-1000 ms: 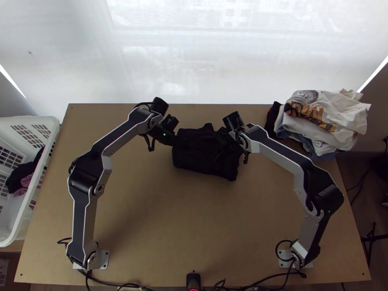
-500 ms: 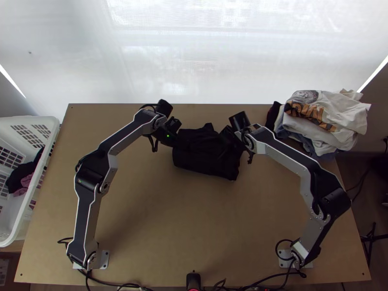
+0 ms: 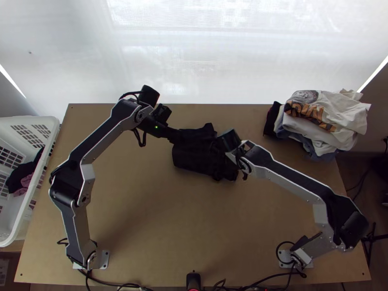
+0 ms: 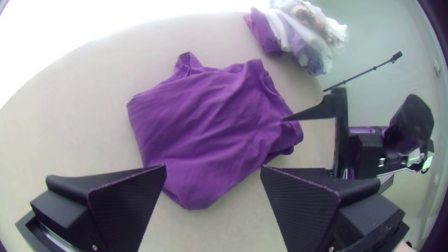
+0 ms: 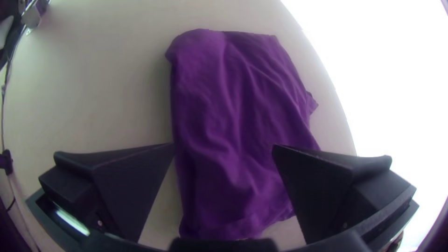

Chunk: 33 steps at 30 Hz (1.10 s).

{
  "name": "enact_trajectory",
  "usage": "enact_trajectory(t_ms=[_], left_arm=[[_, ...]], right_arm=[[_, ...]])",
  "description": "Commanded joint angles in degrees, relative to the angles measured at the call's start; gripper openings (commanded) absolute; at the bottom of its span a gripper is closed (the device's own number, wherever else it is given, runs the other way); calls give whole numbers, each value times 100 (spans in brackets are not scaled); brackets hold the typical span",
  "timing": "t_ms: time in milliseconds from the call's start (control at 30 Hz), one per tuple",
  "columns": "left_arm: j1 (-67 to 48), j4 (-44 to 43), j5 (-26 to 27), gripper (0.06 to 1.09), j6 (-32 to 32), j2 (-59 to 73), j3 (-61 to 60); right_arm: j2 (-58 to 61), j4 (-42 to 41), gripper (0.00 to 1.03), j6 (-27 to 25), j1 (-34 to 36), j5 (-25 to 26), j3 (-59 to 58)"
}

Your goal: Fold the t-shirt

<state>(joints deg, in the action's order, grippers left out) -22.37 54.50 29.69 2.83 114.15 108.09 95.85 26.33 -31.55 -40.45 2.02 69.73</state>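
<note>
Notably, left wrist view shows clothes [image 4: 298, 37] near t-shirt [image 4: 210, 121]

Open room over near half of table [image 3: 194, 228], between left arm [image 3: 76, 228] and right arm [image 3: 293, 184]; shirt [image 3: 191, 162] beyond.

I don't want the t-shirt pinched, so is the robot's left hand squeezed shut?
No, the left hand is open, its fingers spread wide apart.
</note>
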Motion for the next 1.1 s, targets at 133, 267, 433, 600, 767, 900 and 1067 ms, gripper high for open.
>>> enact_trajectory(t_ms=[133,267,433,600,767,900,1067], left_arm=[[470,-221,1,104,77,-1457,-1361],[655,-388,1,104,156,-1817,-1976],[752,-555,10,104,183,-2090,-2495],[778,-634,19,104,236,-2186,-2750],[778,-642,37,104,288,-2204,-2776],[796,-642,37,104,323,-2204,-2776],[796,-642,45,104,323,-2230,-2776]], right_arm=[[346,-1086,98,-413,-895,589,-804],[671,-1270,98,-572,-851,642,-654],[962,-1367,98,-765,-675,659,-452],[1208,-1393,98,-844,-534,694,-294],[1524,-1420,98,-905,-359,738,-83],[1840,-1464,98,-958,-218,782,181],[2139,-1464,64,-967,-113,791,497]])
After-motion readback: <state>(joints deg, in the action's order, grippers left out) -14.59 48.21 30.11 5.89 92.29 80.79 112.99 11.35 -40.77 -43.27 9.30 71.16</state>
